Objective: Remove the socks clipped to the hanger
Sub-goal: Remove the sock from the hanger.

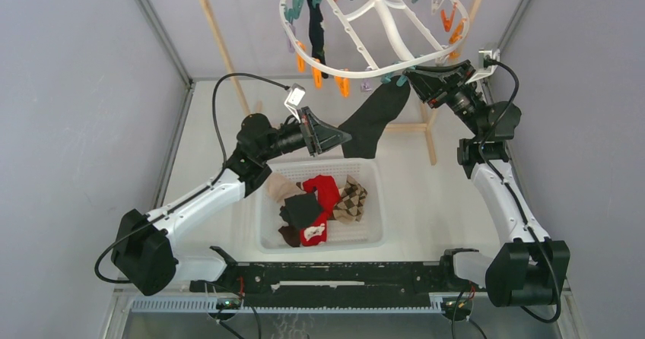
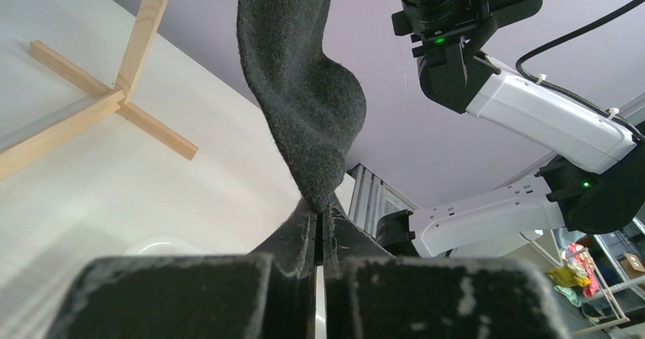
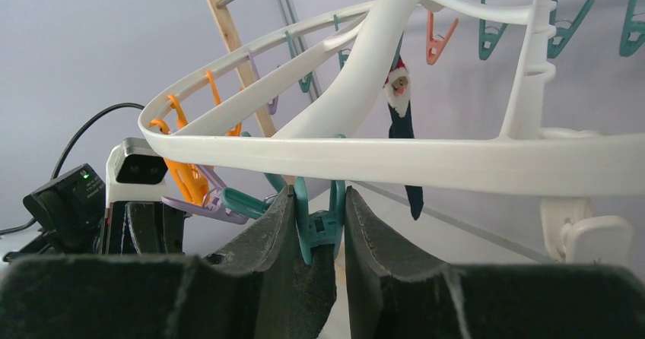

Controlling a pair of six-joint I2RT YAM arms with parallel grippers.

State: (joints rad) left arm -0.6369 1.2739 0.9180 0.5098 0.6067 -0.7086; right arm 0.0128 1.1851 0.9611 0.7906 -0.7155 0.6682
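Observation:
The white oval hanger hangs from a rod at the back, with orange and teal clips along its rim. A black sock stretches from a teal clip at the hanger's near rim down to my left gripper, which is shut on its edge. In the left wrist view the sock rises from the left gripper's closed tips. My right gripper presses both sides of the teal clip that holds this sock. A navy sock with a Santa figure hangs further back.
A white perforated basket below the left gripper holds several socks, among them a red one and an argyle one. The wooden rack's legs stand behind the basket. Grey walls close both sides.

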